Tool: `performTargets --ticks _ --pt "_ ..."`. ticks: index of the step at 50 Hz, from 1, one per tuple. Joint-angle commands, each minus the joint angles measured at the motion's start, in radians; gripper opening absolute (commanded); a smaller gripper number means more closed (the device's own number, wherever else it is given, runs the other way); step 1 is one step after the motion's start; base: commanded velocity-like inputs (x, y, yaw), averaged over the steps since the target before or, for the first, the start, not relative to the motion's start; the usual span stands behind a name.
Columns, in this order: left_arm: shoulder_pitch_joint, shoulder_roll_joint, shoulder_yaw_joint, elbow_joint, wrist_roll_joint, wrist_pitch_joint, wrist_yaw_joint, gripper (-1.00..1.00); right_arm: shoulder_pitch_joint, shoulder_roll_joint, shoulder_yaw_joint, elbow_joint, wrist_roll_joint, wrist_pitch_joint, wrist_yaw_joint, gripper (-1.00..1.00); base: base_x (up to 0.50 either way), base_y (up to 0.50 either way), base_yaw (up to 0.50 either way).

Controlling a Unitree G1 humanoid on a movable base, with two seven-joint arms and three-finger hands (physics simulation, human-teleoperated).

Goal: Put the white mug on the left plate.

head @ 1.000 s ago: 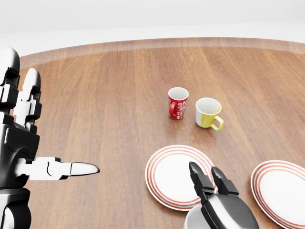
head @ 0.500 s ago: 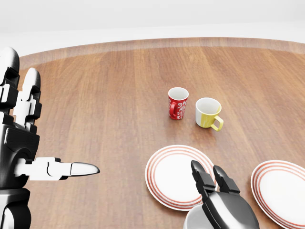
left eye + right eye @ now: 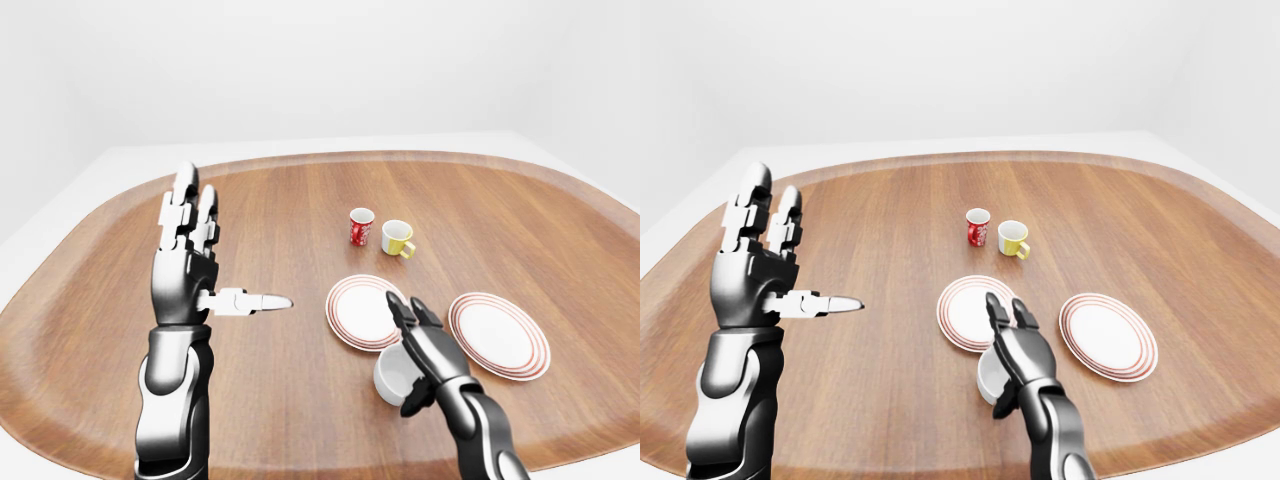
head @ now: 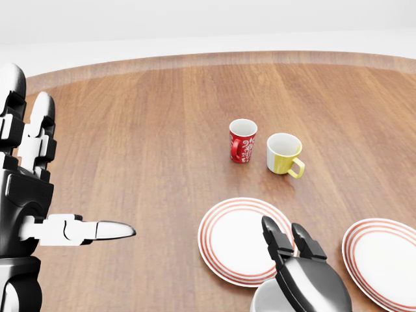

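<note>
The white mug (image 3: 393,376) sits on the table (image 3: 280,210) just below the left plate (image 3: 362,311) in the left-eye view, short of its target, so the right hand (image 3: 425,345) is placed over it, judged a grasp preparation. Its fingers (image 3: 398,309) extend across the mug's top toward the plate; whether they grip cannot be told. The left hand (image 3: 190,265) stands raised, fully spread, holding nothing.
</note>
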Motion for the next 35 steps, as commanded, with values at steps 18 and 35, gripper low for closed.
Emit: performTargets --ticks 18,35 --pt "0.0 0.0 0.0 0.0 0.0 0.0 0.0 0.98 -0.01 -0.007 0.001 0.067 -0.009 -0.011 -0.031 1.0 0.0 0.0 0.0" --pt "0.0 0.0 -0.001 -0.003 0.0 0.0 0.0 0.98 -0.023 -0.01 0.002 0.113 -0.017 -0.026 -0.049 1.0 0.0 0.0 0.0"
